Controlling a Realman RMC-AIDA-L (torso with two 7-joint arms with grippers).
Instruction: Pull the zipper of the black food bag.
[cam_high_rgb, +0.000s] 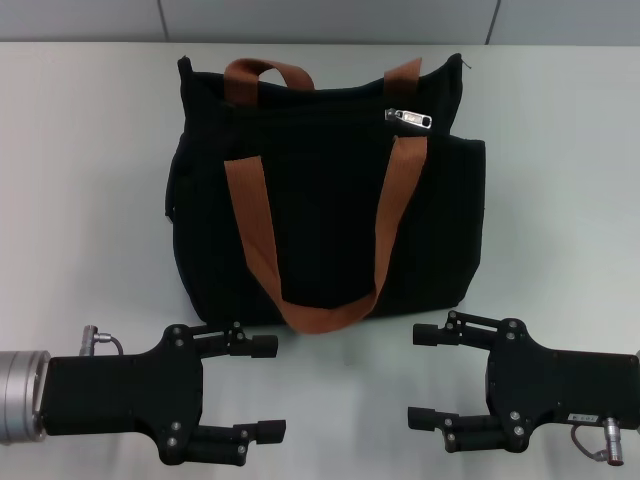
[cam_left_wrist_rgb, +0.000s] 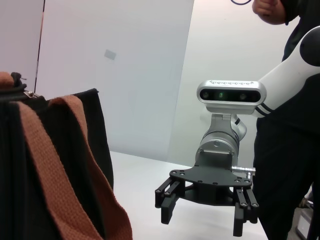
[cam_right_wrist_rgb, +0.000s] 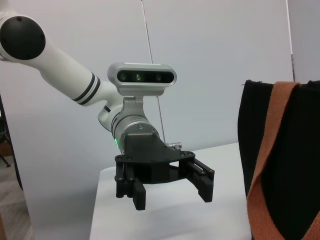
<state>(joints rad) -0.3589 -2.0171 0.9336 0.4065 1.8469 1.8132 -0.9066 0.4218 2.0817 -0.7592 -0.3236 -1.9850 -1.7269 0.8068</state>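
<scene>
Black hands (cam_high_rgb: 268, 388) (cam_high_rgb: 423, 376) wide open, empty.

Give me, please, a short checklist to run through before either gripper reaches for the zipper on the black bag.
1. Zipper in sight: ok, it lies near the top edge, toward the robot's right.
2. Black food bag standing upright on the table: ok.
3. Strap handle off the pull tab: ok, it passes just below it.
4. Left gripper open and empty: ok, in front of the bag.
5. Right gripper open and empty: ok, also in front.
6. Zip track shut or partly open: cannot tell.
</scene>
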